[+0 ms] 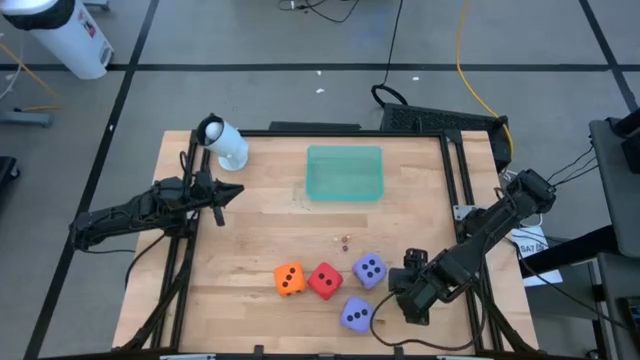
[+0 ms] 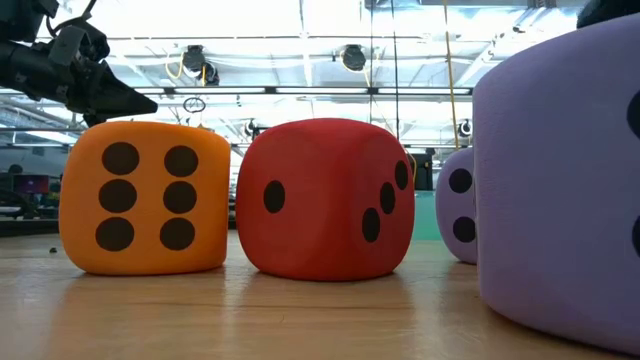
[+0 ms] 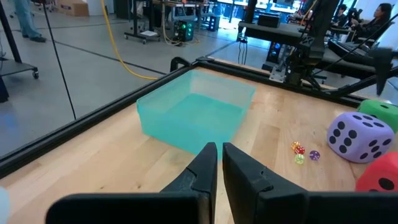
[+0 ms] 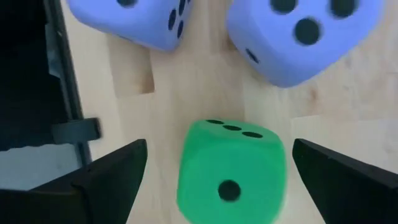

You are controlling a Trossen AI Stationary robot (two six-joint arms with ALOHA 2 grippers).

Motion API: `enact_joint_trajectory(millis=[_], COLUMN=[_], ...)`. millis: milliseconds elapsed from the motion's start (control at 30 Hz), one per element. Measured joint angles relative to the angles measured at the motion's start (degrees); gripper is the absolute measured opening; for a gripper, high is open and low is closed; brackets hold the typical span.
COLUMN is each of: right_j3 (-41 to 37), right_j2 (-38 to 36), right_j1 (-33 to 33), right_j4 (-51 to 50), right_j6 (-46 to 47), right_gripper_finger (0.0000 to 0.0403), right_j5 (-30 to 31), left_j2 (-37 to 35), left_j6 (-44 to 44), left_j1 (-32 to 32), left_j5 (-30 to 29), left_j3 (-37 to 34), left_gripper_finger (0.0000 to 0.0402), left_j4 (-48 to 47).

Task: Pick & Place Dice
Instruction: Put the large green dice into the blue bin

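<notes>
the table (image 1: 260,250) was pale wood with a smooth, lightly grained top. the orange die (image 2: 145,197) and red die (image 2: 325,198) looked soft, foam-like and matt. the teal bin (image 3: 194,115) looked like translucent plastic, faintly glossy.

We are finding no readable words, brands or printed digits anywhere; only pip counts are showing. The orange die (image 2: 145,197) is facing the low camera with six pips. The red die (image 2: 325,198) is showing one pip and, on its side, three. Between the right gripper (image 4: 214,177) fingers, the green die (image 4: 231,171) is showing one pip, with three above. The paper beyond that gripper's arm is possibly carrying print, unreadable.
</notes>
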Motion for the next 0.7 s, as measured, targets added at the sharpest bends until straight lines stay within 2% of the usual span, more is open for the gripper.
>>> enact_joint_trajectory(millis=[100, 233, 400, 533, 700], right_j3=[1.34, 0.55, -0.89, -1.2, -1.19], right_j2=[-0.08, 0.14, 1.38, 2.69, 4.44], right_j1=[-0.29, 1.65, 4.16, 5.76, 6.32], right_j4=[-4.36, -4.22, -4.33, -3.84, -4.03], right_j6=[3.57, 8.76, 13.26, 16.15, 16.58], right_gripper_finger=[0.0391, 0.0391, 0.0391, 0.0391, 0.0391], right_j5=[-2.03, -3.45, -3.13, -0.64, -0.05], left_j2=[0.01, 0.01, 0.02, 0.0, 0.02], left_j6=[0.05, -0.11, -0.02, 0.0, 0.02], left_j1=[0.0, -0.01, 0.0, 0.0, 0.0], left_j5=[0.0, 0.01, 0.02, 0.02, 0.02], left_j3=[0.0, 0.0, 0.0, 0.0, 0.0], left_gripper_finger=[0.0033, 0.0033, 0.0033, 0.0033, 0.0033], left_j4=[0.02, 0.04, -0.48, -0.87, -0.85])
